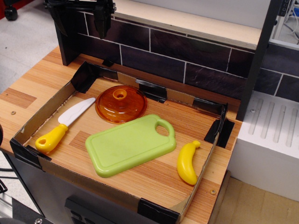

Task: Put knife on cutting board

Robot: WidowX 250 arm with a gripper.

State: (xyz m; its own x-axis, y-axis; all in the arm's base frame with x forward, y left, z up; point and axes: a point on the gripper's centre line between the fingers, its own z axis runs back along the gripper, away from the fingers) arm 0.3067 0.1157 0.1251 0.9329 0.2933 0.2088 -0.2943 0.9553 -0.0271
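Observation:
The knife [63,125] has a white blade and a chunky yellow handle. It lies flat at the left of the cardboard tray, handle toward the front left and blade tip pointing at the orange lid. The light green cutting board [131,144] lies flat in the middle of the tray, its handle hole at the far right corner. Nothing lies on the board. My black gripper [79,18] hangs at the top left, high above the tray's back left corner and well away from the knife. Its fingers [102,22] stand apart and hold nothing.
A round orange lid [121,103] sits just behind the board, close to the knife's tip. A yellow toy banana [187,163] lies right of the board. Low cardboard walls [46,105] with black tape ring the tray. A dark tiled backsplash [187,60] stands behind.

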